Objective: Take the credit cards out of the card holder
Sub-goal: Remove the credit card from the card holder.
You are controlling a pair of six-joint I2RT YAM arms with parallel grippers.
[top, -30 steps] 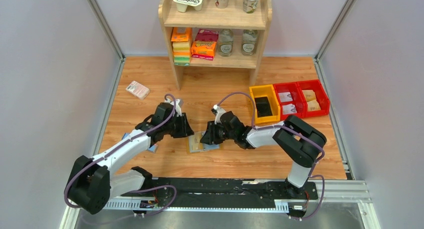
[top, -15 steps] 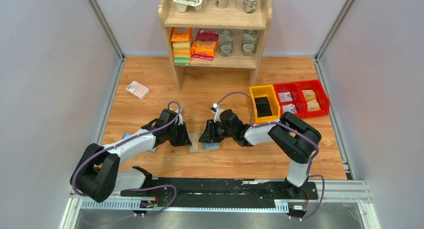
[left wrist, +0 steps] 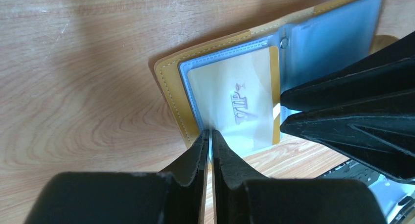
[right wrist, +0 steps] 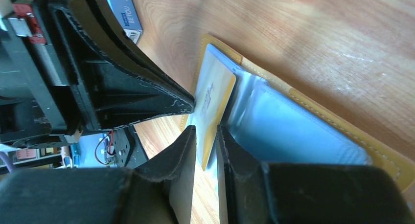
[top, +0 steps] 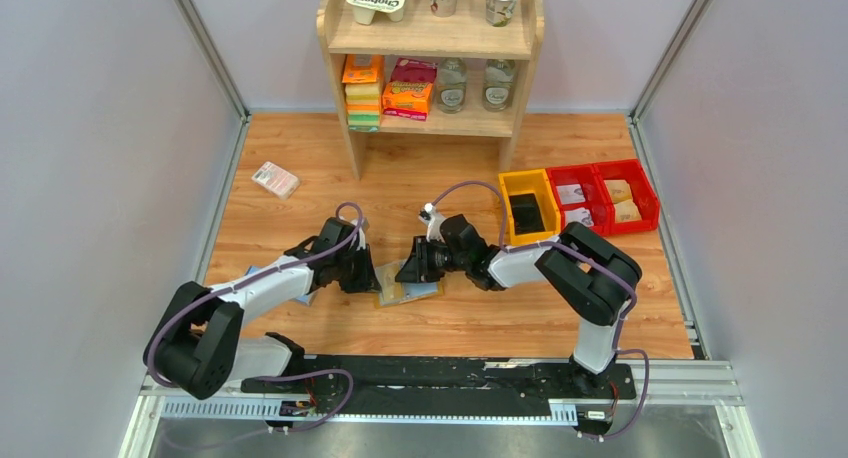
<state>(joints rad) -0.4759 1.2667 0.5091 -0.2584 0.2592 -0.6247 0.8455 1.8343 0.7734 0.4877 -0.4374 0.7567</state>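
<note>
Noted card holder (top: pixel 410 293) open flat between the grippers; left gripper (left wrist: pixel 210 134) pinched shut on its sleeve edge, right gripper (right wrist: pixel 207 134) closing on card (left wrist: pixel 235 104).

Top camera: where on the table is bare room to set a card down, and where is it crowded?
Free: the wood between the card holder and the black rail; the wood between the shelf and the right arm; the wood on the near side of the red bins. Crowded: around the card holder, where the left gripper and right gripper meet.
</note>
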